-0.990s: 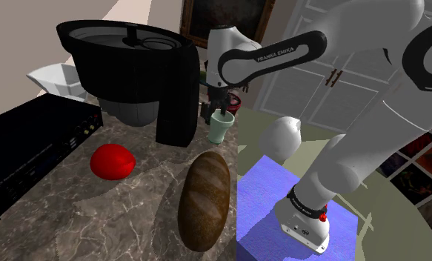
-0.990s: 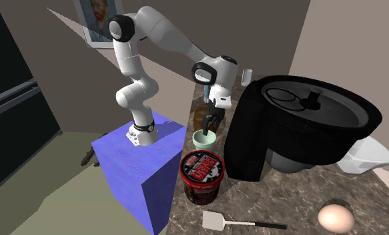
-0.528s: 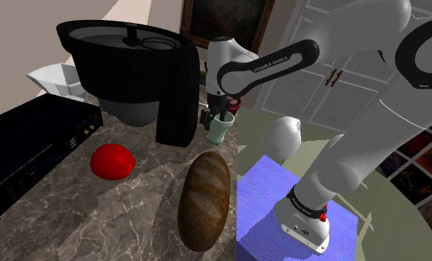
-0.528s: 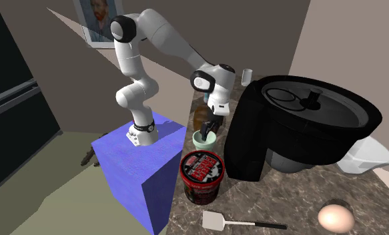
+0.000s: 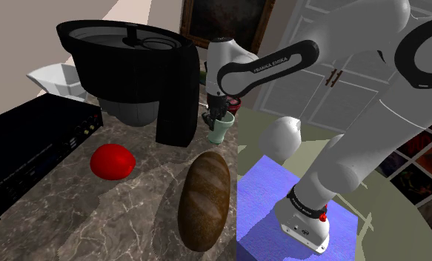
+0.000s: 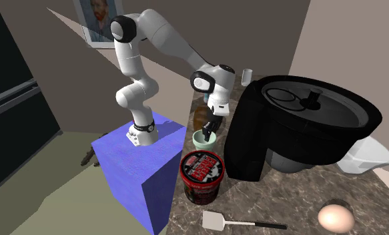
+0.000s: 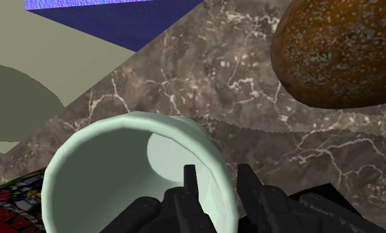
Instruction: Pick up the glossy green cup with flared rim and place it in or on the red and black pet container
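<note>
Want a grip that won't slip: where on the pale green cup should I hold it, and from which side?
Take the pale green cup by its rim wall, coming from above. It stands upright with its mouth open, and the big black appliance crowds one side. The gripper clasps that wall this way, one finger inside, one outside.

- arm (image 5: pixel 370 111): glossy white shells w/ dark joint rings
- forearm link (image 5: pixel 270 63): blk "FRANKA EMIKA" lettering
- base (image 5: pixel 304 226): white foot, blk band, sm. red knob (image 5: pixel 323 217)
- gripper (image 7: pixel 216 179): all blk, 2 fingers
</note>
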Robot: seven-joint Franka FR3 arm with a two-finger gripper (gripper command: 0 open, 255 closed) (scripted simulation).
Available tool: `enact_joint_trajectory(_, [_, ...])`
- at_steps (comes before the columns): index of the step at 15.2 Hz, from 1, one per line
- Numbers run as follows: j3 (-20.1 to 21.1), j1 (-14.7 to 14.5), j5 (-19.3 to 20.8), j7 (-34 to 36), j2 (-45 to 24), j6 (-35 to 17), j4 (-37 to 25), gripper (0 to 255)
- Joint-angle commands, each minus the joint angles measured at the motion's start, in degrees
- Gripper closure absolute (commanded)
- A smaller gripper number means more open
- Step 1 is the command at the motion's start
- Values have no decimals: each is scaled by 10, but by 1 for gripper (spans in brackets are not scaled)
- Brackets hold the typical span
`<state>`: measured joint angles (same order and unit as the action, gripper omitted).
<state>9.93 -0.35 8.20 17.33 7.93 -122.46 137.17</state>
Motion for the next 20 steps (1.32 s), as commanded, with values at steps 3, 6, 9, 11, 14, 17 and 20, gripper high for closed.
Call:
enact_joint_trajectory(3, [0,0,0,0,0,0,0,255])
enact_joint_trajectory(6, [0,0,0,0,0,0,0,255])
enact_joint_trajectory(9, [0,0,-2,-2,5,8,-4,255])
enact_joint_trajectory(11, [-1,-1,-4,-6,13,24,-11,255])
enact_joint_trajectory(14, [-1,-1,-8,-11,25,47,-24,255])
enact_joint_trajectory(17, [-2,-2,-12,-16,36,71,-37,255])
enact_joint_trajectory(20, [-3,-2,-14,-20,45,95,-52,255])
